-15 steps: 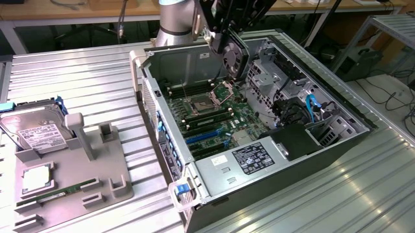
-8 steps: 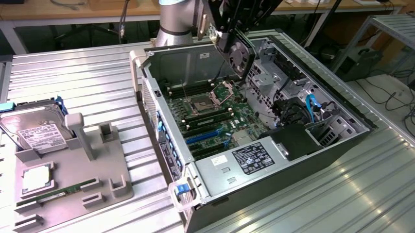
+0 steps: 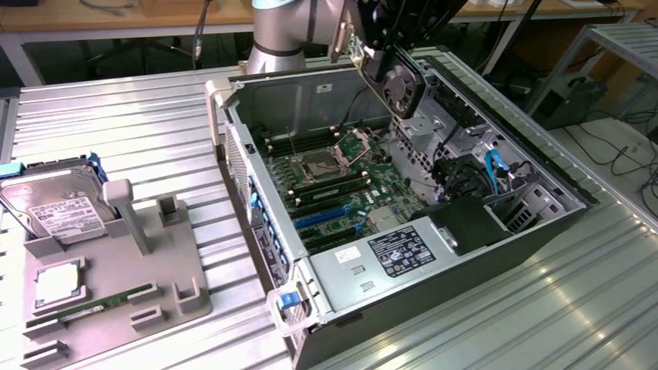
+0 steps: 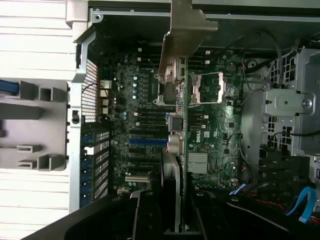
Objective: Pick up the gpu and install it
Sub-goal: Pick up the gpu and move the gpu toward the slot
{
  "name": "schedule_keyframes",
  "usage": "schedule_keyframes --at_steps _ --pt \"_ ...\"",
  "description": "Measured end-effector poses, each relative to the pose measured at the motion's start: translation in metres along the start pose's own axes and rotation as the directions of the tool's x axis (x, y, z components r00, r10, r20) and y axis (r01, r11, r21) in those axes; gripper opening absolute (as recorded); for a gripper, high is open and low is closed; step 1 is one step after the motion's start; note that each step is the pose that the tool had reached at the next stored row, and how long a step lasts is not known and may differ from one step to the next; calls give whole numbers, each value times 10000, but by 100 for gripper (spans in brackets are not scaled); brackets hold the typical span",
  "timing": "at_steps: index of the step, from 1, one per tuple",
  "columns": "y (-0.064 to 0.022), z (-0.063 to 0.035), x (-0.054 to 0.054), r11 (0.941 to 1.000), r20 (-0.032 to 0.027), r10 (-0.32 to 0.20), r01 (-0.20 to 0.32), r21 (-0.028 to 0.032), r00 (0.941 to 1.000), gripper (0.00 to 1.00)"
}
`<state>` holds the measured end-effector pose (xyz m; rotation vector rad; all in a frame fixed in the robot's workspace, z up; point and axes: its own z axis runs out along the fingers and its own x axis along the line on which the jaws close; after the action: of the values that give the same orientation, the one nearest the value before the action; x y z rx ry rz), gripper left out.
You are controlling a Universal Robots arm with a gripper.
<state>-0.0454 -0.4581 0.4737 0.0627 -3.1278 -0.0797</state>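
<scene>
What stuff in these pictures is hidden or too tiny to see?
- Exterior view: the arm is cut off by the top edge.
- Wrist view: the gpu is edge-on, so its fan face is hidden, and it covers the motherboard strip beneath.
- Exterior view: the hard drive label's writing is too small to read.

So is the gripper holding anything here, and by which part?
The gripper holds the thin green gpu card with a black round fan by its top edge, pinched across both faces, above the open dark metal computer case.
</scene>
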Motion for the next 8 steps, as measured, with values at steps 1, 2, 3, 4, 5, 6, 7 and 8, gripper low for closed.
schedule_keyframes --at_steps 1,2,3,4,5,6,7,8 --pt "-1 0 -28 10000 0 -1 1 0 10000 27" --pt "-3 1 -54 10000 0 -1 1 0 10000 27" --pt "-3 1 -79 10000 0 0 0 0 10000 27" --pt "-5 1 -114 10000 0 0 0 1 10000 27" --pt "-6 2 -135 10000 0 0 0 0 10000 27" --pt "-7 2 -167 10000 0 0 0 0 10000 27" --pt "-8 2 -194 10000 -1 -1 1 1 10000 27" --pt "-9 2 -224 10000 0 0 0 0 10000 27"
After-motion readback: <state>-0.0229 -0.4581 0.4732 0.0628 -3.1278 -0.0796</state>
